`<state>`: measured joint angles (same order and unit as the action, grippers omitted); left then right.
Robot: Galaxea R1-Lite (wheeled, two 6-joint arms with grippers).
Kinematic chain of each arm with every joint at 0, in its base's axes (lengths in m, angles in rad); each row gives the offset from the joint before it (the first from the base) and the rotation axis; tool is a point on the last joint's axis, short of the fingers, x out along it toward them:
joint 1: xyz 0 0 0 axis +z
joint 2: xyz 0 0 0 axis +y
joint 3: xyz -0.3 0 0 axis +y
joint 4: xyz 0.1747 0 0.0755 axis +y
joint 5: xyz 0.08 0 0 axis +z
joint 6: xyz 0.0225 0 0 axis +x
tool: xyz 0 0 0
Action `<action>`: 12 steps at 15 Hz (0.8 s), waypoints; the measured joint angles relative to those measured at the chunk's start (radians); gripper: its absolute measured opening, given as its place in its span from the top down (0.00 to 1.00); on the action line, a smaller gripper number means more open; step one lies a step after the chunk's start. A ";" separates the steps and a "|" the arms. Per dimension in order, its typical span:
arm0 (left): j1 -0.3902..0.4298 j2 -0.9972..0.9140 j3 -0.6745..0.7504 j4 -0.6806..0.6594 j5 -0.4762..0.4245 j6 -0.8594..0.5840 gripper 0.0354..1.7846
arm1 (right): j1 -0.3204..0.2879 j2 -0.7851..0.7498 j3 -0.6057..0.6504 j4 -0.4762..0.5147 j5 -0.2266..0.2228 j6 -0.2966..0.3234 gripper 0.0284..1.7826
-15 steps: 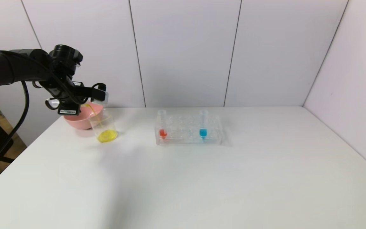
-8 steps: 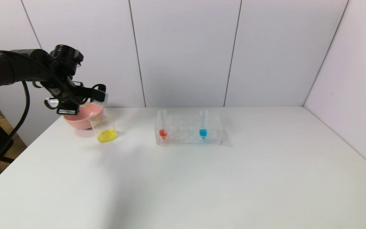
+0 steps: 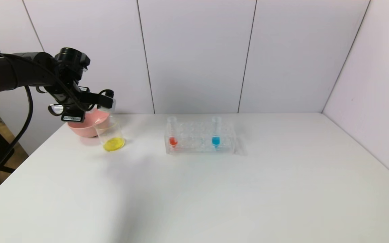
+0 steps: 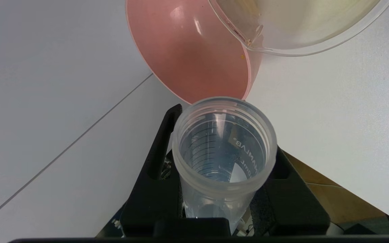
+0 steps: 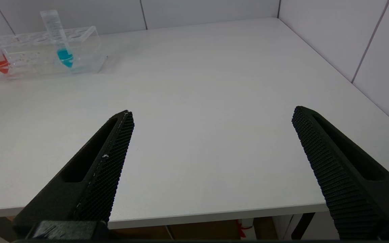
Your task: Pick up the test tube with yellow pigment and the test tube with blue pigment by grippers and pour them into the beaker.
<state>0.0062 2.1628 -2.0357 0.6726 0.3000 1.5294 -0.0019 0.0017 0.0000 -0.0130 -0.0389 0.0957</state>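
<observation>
- The left gripper (image 3: 105, 101) hangs just above the beaker (image 3: 110, 135), its jaws clamped on the test tube with yellow pigment (image 4: 224, 152), which looks emptied and lies tipped with its mouth toward the beaker.
- Yellow liquid pools in the beaker's bottom.
- The pink bowl (image 3: 83, 125) sits just behind the beaker.
- The test tube with blue pigment (image 3: 216, 132) stands upright in the clear rack (image 3: 199, 138), well apart from the beaker.
- The right gripper (image 5: 211, 141), jaws spread wide, is parked far from the beaker.

- Beaker (image 3: 110, 136) at left of centre in the head view, bowl (image 3: 85, 125) touching behind-left.
- Rack (image 3: 200, 138) mid-frame, right of the beaker.
- In the rack: one tube (image 3: 172, 131) at left end, another (image 3: 216, 132) toward right.
</observation>
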 joint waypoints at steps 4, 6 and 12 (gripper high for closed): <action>-0.002 0.000 0.000 -0.017 0.006 0.024 0.71 | 0.000 0.000 0.000 0.000 0.000 0.000 0.04; -0.002 0.000 0.000 -0.019 -0.001 0.025 0.71 | 0.000 0.000 0.000 0.000 0.000 0.000 0.04; 0.031 -0.029 0.002 -0.021 -0.169 -0.146 0.71 | -0.001 0.000 0.000 0.000 0.000 0.000 0.04</action>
<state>0.0368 2.1340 -2.0338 0.6513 0.1313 1.3830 -0.0028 0.0017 0.0000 -0.0130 -0.0385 0.0957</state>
